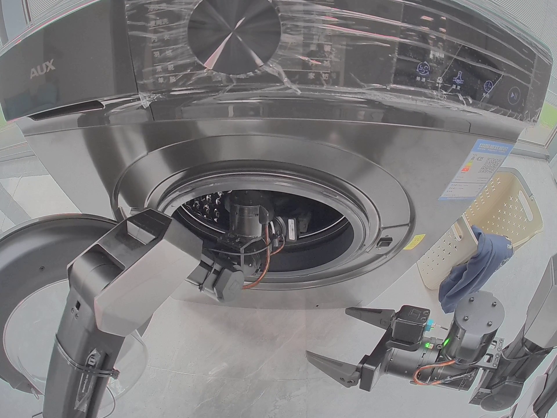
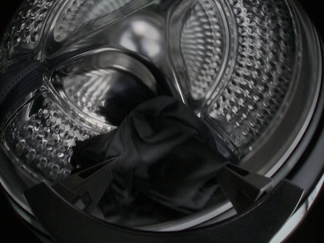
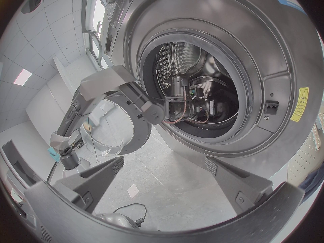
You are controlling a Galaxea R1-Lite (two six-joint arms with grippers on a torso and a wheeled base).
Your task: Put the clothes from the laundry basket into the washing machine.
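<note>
Left wrist view shows you one dark garment (image 2: pixel 162 135) inside the washing machine (image 2: pixel 256 68), left gripper (image 2: pixel 172 162) spread; blue garment (image 1: pixel 478 265) on laundry basket (image 1: pixel 505 204) beside it outstanding.

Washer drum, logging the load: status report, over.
Left gripper open inside drum, dark garment lying between its fingers. Right gripper open, low over floor before washer. Blue garment draped on basket rim. Door open, left arm in the opening.
</note>
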